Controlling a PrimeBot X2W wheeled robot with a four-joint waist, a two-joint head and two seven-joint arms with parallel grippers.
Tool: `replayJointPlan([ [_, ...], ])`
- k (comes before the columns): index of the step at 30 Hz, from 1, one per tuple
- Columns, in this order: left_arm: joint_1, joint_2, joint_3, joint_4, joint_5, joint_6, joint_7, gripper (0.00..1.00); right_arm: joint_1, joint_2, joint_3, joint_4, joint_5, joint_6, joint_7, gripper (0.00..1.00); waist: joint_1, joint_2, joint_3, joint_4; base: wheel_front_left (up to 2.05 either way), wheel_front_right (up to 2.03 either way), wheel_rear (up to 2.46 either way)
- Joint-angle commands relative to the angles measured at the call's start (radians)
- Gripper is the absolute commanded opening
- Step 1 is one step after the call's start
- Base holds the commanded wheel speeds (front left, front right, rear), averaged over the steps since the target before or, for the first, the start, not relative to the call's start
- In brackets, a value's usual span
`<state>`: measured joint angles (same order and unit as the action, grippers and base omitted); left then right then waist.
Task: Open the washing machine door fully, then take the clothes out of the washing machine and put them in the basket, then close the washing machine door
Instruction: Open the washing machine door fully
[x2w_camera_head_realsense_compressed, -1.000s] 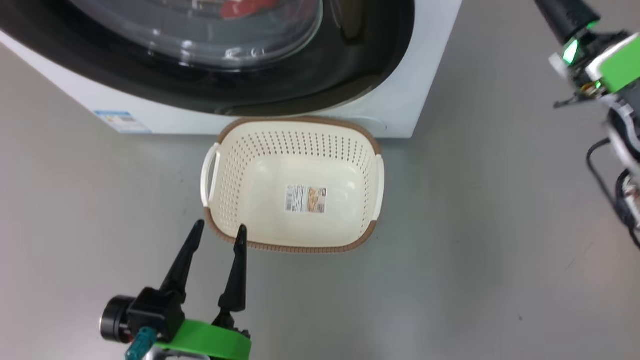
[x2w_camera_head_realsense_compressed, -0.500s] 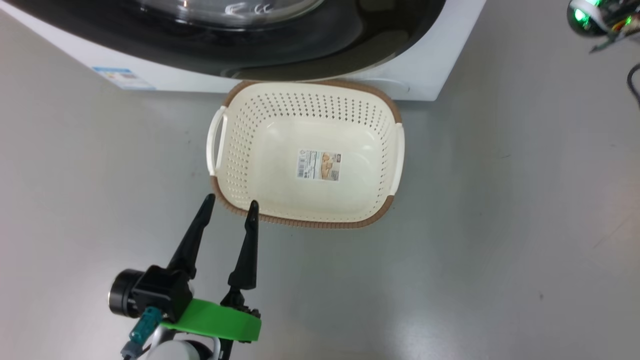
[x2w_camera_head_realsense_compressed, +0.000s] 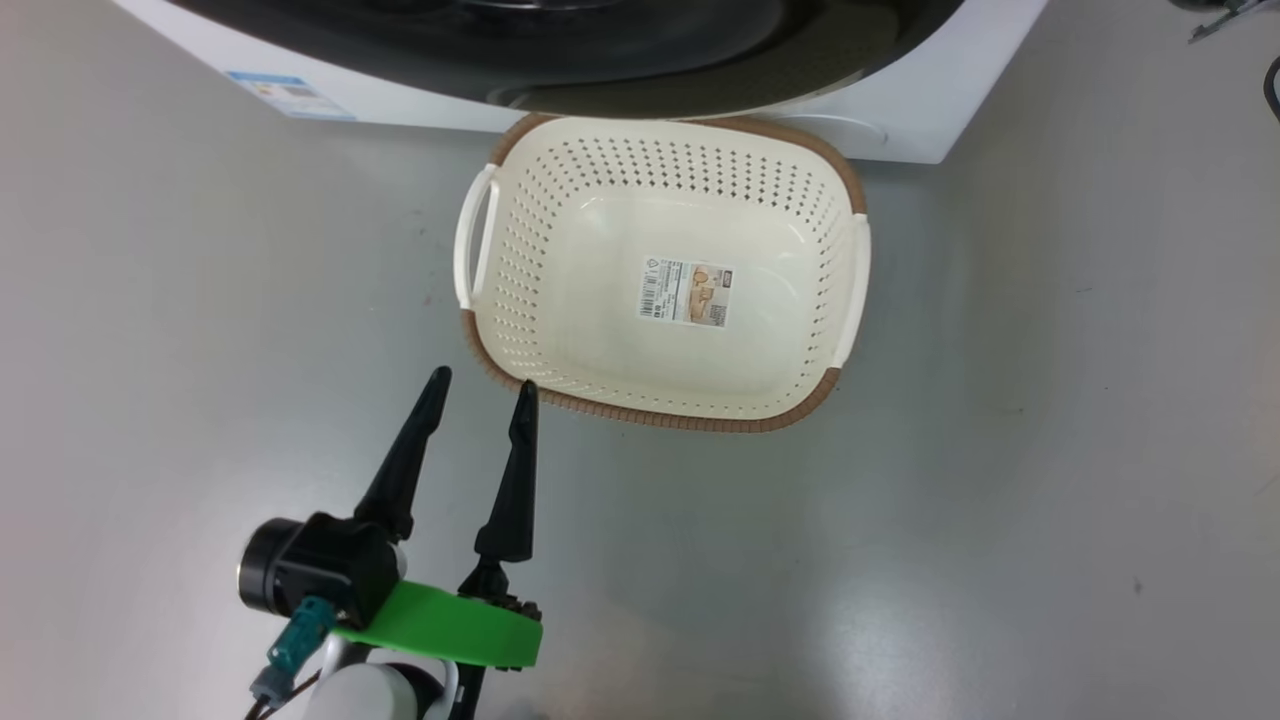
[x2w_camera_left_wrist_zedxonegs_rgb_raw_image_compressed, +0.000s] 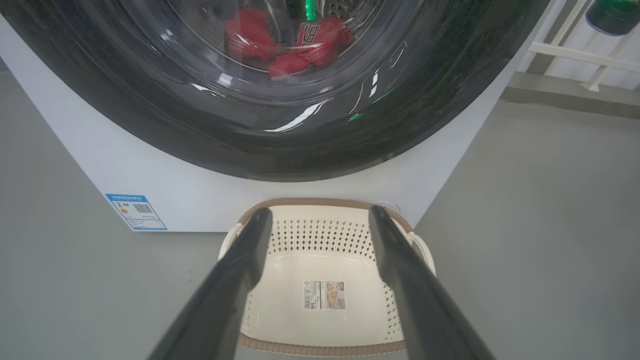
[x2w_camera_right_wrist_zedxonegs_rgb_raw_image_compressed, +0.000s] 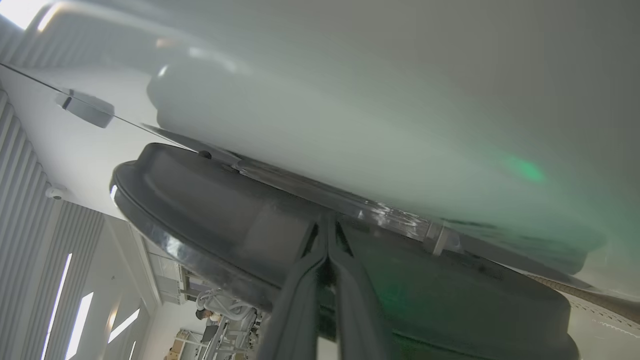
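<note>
Left pincer (x2w_camera_head_realsense_compressed: 483, 379), agape, just beside a corner of the basket (x2w_camera_head_realsense_compressed: 560, 250)

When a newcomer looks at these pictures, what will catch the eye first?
The red clothes show behind the glass of the washing machine door, high in the left wrist view. Below it, an empty cream basket stands on the grey floor, with the open left claw at its near left corner.

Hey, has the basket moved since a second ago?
No. The basket still sits against the washing machine, same spot by its corner; the camera shifted.
</note>
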<state>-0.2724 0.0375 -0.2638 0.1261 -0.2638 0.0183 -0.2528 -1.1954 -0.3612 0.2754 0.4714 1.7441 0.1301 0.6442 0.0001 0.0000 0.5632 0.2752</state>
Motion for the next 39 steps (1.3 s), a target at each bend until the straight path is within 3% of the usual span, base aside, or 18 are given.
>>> replayJointPlan([
  [1,-0.011,0.013,0.024,-0.028,-0.006,0.008,-0.009,1.00,-0.015,0.018,0.002,-0.023,-0.015,0.001,0.006,0.00,-0.0001,0.0000,0.006,0.010,0.00,0.00,0.00],
  [17,0.005,0.013,0.021,-0.025,-0.014,0.016,-0.009,1.00,0.075,0.072,0.022,-0.039,-0.076,0.001,0.071,0.00,-0.0001,0.0000,-0.052,0.010,0.00,0.00,0.00],
  [39,0.082,0.013,0.044,-0.014,0.008,0.001,-0.009,1.00,0.311,0.148,0.037,-0.163,-0.091,0.001,0.158,0.00,-0.0001,0.0000,-0.184,-0.005,0.00,0.00,0.00],
])
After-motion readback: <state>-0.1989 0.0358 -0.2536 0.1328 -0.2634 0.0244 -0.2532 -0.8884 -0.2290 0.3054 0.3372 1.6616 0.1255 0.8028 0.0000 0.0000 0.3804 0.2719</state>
